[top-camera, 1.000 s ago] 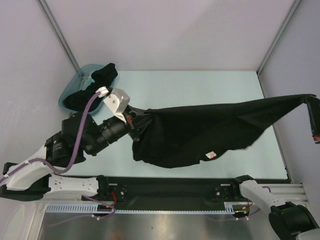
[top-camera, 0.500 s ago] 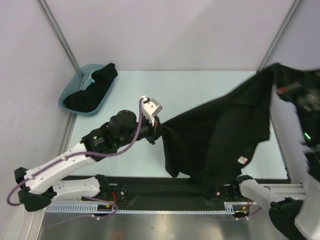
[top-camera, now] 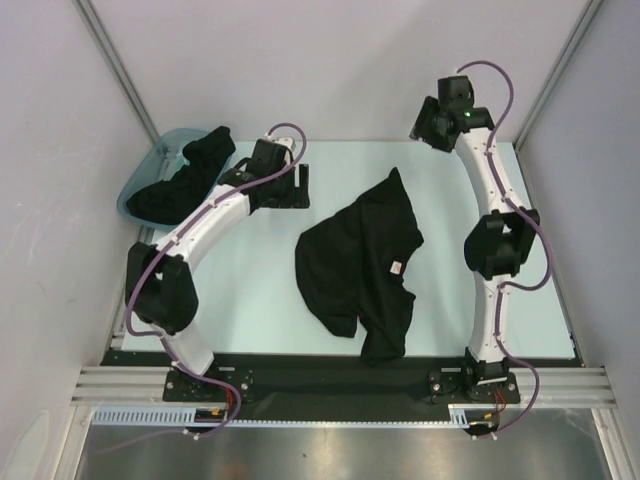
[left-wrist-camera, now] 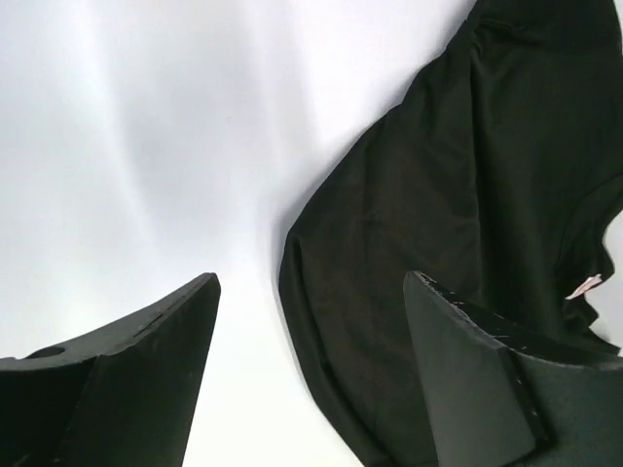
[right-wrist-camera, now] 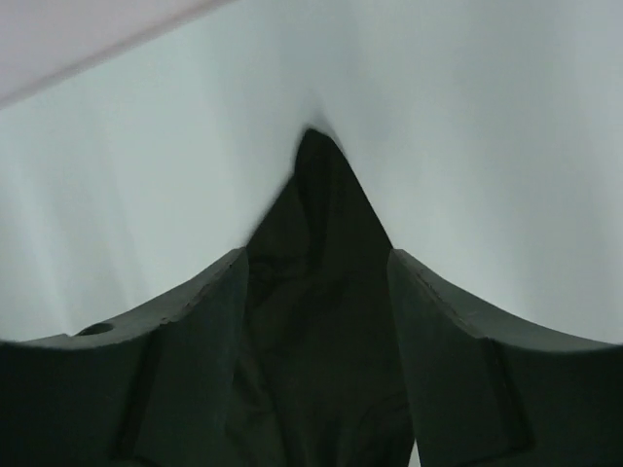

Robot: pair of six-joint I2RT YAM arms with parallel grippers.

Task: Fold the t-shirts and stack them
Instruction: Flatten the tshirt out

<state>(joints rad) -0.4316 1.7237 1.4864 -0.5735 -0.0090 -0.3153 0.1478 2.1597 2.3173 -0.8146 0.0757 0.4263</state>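
One black t-shirt [top-camera: 355, 265] lies loose and crumpled in the middle of the pale table [top-camera: 250, 290], a small white label showing on it. More black t-shirts [top-camera: 190, 170] fill the teal tub at the back left. My left gripper [top-camera: 299, 187] hovers open just left of the crumpled shirt's far end, holding nothing. In the left wrist view the gripper [left-wrist-camera: 311, 280] frames the shirt's edge [left-wrist-camera: 467, 175] below. My right gripper [top-camera: 420, 130] is raised at the back right, open and holding nothing. In the right wrist view its jaws [right-wrist-camera: 316, 255] look down on the shirt's pointed tip [right-wrist-camera: 319, 185].
The teal tub [top-camera: 140, 178] sits at the table's back left corner. Grey walls and metal posts close in the back and sides. The shirt's near end hangs over the black rail [top-camera: 300, 375] at the front edge.
Both grippers opened and let go of the shirt they had stretched between them. It dropped into a heap mid-table, and both arms swung toward the back.
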